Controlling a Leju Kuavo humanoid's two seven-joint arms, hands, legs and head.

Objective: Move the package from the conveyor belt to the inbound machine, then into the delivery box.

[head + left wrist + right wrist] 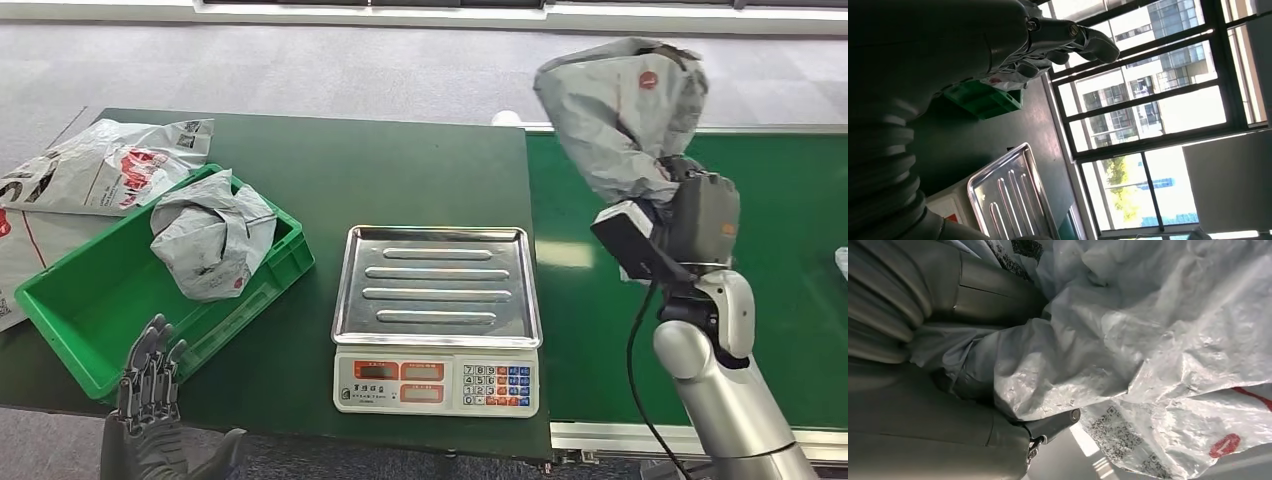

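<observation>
1. Right robot hand (690, 200): grasping grey poly-mailer package (620, 105), raised above green conveyor belt (790, 200), right of scale (437, 318).
2. Left robot hand (150, 375): released, fingers apart, at near-left counter (400, 170) edge.
3. Green delivery box (90, 310): left, contains another grey package (210, 235).

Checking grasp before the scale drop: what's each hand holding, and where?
Right hand grips the grey package by its bunched lower end. Left hand holds nothing.

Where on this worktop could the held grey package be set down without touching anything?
The ribbed steel tray of the scale is bare. Bare dark green tabletop lies behind it, and bare green conveyor belt sits right of the right hand gripping the grey plastic package. Crowded: the green crate already holding a crumpled grey bag.
</observation>
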